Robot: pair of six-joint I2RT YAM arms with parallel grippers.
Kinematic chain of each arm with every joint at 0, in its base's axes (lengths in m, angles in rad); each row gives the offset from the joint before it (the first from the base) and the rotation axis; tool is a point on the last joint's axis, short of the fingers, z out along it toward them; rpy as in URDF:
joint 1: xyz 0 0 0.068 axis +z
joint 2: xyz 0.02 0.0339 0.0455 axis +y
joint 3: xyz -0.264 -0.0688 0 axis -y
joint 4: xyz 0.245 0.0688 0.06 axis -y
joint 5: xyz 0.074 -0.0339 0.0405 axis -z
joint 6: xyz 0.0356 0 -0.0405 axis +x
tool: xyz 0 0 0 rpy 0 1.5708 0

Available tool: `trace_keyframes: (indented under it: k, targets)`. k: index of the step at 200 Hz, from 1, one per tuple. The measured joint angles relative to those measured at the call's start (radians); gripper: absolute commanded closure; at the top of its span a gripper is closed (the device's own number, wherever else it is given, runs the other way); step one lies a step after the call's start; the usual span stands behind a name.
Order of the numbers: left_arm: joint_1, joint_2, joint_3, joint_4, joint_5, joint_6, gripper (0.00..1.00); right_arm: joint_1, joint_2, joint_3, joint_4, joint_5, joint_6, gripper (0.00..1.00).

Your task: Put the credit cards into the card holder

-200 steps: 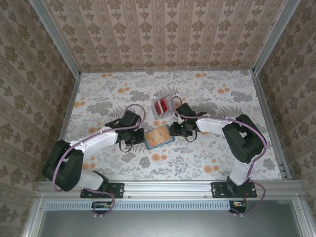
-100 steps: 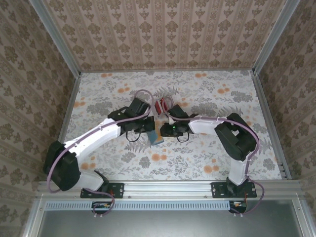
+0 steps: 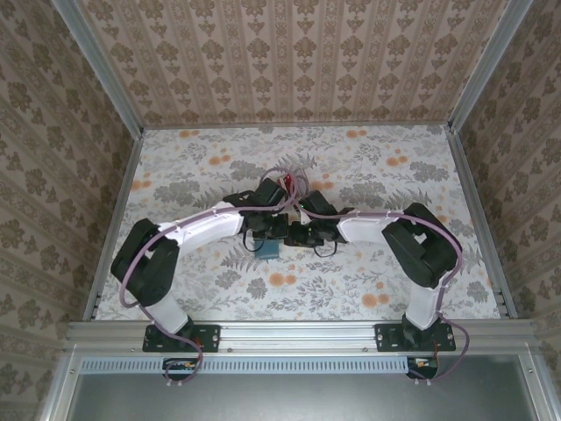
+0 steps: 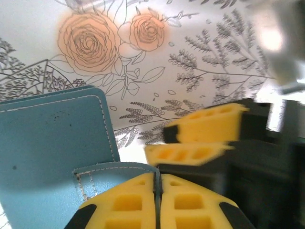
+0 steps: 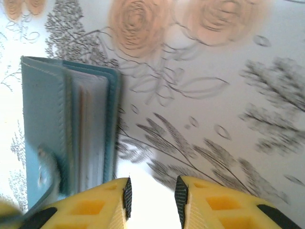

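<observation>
left jaws pinch card holder (image 4: 47,143), now folded | right jaws spread, closer

We see both arms reaching inward over the flowered surface (image 3: 377,167), their wrists meeting near its middle. The left claw (image 3: 267,231) and the right claw (image 3: 295,236) sit close together. Just below them, a corner of the teal card holder (image 3: 269,250) peeks out, partly covered by the left wrist. Behind the wrists, a bit of the red credit cards (image 3: 282,185) shows.
</observation>
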Motion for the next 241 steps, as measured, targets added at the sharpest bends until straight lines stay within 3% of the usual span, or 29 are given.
trace_keyframes:
  k: [44, 100, 136, 184, 216, 241]
  targets:
    - [-0.019, 0.078, -0.003, 0.019, 0.012, -0.005, 0.68, -0.029, -0.051, -0.05, -0.041, 0.006, -0.005, 0.65]
    - [-0.043, 0.078, 0.084, -0.1, -0.014, 0.02, 0.43, -0.047, -0.075, -0.066, -0.062, 0.004, -0.008, 0.65]
    - [-0.053, 0.013, 0.146, -0.167, -0.036, 0.045, 0.34, -0.05, -0.076, -0.065, -0.066, 0.0, -0.024, 0.65]
    - [-0.038, -0.158, 0.138, -0.209, -0.084, 0.056, 0.34, -0.05, -0.076, -0.058, -0.076, -0.004, -0.034, 0.63]
    - [0.071, -0.325, -0.066, -0.145, -0.051, 0.039, 0.39, -0.05, -0.077, -0.052, -0.069, -0.061, -0.032, 0.59]
    - [0.161, -0.359, -0.225, -0.089, -0.011, 0.012, 0.45, -0.045, -0.076, -0.013, -0.065, -0.108, -0.027, 0.54]
